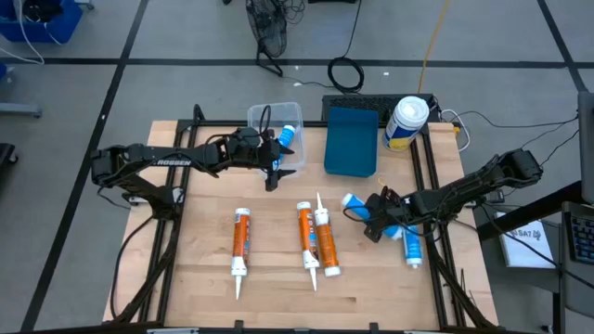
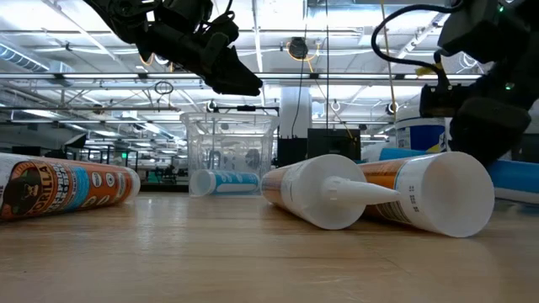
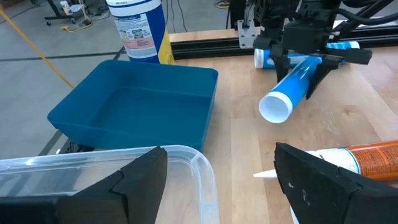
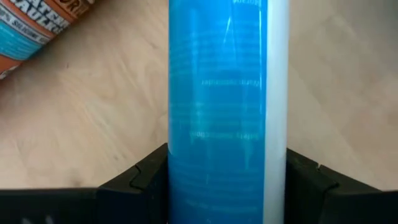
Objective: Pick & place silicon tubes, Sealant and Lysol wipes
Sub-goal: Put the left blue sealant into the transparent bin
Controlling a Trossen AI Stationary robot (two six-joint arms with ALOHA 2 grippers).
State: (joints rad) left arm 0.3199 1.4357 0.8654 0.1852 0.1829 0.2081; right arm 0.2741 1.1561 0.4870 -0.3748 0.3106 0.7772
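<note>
My right gripper (image 1: 373, 216) is shut on a blue sealant tube (image 1: 357, 203) at the table's right. A second blue tube (image 1: 410, 247) lies on its side just right of it. My left gripper (image 1: 274, 171) is open and empty, above the near edge of a clear container (image 1: 276, 119) that holds another blue tube (image 1: 288, 137). Three orange silicone tubes (image 1: 241, 241) (image 1: 306, 236) (image 1: 327, 243) lie on their sides in the table's middle. The Lysol wipes canister (image 1: 406, 121) stands upright at the back right. My right gripper pinches the blue tube's body (image 4: 186, 155) between its two fingers, about midway along it. The fingers (image 3: 323, 65) come from above and lie across the tube. The tube's white end (image 3: 275, 107) sits low; whether it touches the table, I cannot tell.
A blue bin (image 1: 353, 139) stands between the clear container and the Lysol canister. Black rails (image 1: 429, 176) run along the table's sides. Bare wood (image 1: 278, 297) lies along the near edge.
</note>
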